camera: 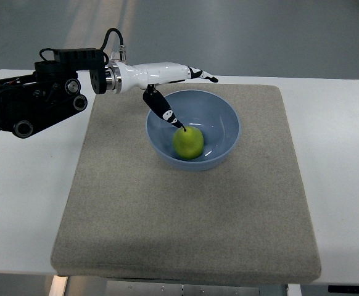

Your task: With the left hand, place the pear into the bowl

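Note:
A green pear (189, 143) lies inside the light blue bowl (219, 111), toward its near left side. My left hand (176, 92) reaches in from the left and hovers over the bowl's far left rim. Its fingers (199, 73) are stretched out straight past the rim, and the thumb (164, 111) points down into the bowl, its tip right at the pear's top. The hand is open and holds nothing. The right arm does not show.
The bowl stands on a grey-beige mat (185, 209) that covers most of the white table (346, 172). The black left forearm (31, 98) lies over the table's far left corner.

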Controlling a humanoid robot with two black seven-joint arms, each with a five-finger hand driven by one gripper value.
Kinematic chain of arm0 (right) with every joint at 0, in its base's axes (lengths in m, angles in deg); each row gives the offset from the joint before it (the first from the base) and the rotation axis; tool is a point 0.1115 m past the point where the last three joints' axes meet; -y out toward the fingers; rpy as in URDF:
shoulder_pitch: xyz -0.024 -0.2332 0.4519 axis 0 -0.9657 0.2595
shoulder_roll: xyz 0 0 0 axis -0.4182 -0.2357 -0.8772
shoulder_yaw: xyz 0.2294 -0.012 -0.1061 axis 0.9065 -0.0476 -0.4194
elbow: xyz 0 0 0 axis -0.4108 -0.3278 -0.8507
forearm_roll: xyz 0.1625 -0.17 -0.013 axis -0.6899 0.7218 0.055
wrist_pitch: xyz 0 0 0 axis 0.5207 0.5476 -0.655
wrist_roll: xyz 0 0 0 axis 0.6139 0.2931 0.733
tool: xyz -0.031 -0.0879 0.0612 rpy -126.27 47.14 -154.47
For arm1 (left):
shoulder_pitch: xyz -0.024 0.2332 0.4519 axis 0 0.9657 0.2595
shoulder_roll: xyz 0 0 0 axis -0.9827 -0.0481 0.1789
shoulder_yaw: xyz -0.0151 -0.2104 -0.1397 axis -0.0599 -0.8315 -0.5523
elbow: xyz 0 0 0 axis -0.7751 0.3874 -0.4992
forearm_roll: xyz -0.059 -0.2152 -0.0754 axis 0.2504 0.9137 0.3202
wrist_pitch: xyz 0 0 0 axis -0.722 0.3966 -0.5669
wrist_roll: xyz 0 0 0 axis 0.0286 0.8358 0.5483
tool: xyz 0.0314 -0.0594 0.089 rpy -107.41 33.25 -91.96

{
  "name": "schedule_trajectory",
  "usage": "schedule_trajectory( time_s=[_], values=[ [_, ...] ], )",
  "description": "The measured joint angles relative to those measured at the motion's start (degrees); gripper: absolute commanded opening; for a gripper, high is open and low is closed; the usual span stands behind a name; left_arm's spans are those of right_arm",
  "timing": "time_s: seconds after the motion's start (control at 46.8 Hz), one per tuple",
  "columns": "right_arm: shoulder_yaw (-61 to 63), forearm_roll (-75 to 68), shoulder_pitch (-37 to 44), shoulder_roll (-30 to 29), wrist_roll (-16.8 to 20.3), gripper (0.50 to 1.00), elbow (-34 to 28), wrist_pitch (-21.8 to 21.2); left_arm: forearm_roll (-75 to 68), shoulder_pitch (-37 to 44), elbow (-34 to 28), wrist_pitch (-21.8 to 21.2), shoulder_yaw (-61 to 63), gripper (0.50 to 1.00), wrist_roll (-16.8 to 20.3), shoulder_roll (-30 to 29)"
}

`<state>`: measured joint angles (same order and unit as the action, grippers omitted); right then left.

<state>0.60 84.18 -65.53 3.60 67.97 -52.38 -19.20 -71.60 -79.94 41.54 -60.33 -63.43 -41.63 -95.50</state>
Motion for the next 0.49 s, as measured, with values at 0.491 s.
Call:
schedule_trajectory(
  time_s=[0.491],
  values=[
    [0.00,0.00,-0.01,0.00,0.00,0.924,0.00,0.00,8.72,0.27,-10.82,-8.49,-0.54,0.992,-0.10,0.54]
  ],
)
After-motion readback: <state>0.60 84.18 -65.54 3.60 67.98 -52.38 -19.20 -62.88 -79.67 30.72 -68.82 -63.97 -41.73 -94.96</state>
